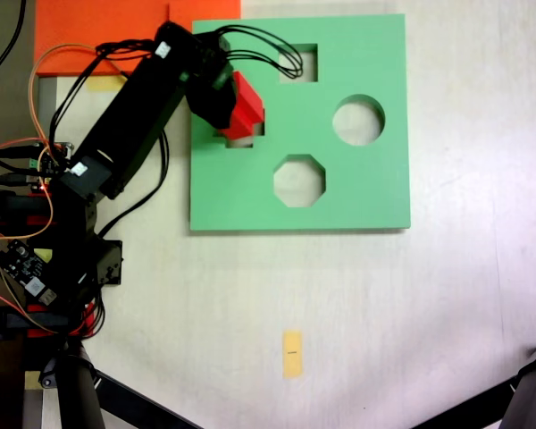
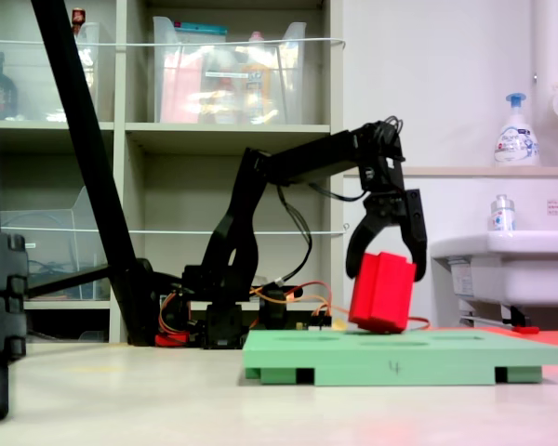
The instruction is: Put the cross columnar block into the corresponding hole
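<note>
The only writing I could make out was a dark handwritten mark, something like a "4", on the near edge of the green foam board [image 2: 391, 357] in the second exterior view. A white pump bottle [image 2: 516, 130] stood on the ledge above the sink [image 2: 502, 255], and a smaller bottle [image 2: 502, 214] sat on the sink's rim; both carried labels, but the print was too small to read.

The gripper [image 2: 383, 251] hung from the black arm [image 1: 129, 121] with its jaws spread about as wide as the cross columnar block [image 2: 382, 292] and closed against it, one finger on each side of the upper part. The block was bright red and tilted, its lower edge touching or just above the board's top; I could not tell which.

From above, in the first exterior view, the block [image 1: 244, 107] sat at the left part of the board [image 1: 357, 188], over the corresponding hole [image 1: 237, 138], of which only a pale notch showed beneath it. The square cutout [image 1: 299, 63], the round one [image 1: 357, 121] and the octagonal one [image 1: 298, 180] lay open. An orange sheet [image 1: 98, 31] touched the board's upper left, and a small yellow tag [image 1: 292, 353] lay well apart on the table [image 1: 464, 313].
</note>
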Robot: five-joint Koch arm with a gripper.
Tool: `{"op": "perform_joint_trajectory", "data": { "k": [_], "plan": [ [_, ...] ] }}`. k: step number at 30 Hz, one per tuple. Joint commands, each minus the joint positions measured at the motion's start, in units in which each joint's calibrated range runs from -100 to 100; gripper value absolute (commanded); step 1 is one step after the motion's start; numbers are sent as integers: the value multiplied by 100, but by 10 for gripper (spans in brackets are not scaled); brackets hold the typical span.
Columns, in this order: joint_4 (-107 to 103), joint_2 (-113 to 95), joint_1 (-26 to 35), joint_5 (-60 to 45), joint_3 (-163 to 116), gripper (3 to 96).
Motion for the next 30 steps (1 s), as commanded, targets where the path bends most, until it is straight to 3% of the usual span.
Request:
{"op": "perform_joint_trajectory", "data": {
  "k": [1,30],
  "plan": [
    [-186,-41,68,54,68,395],
    [-186,811,-68,59,-371,396]
  ]
}}
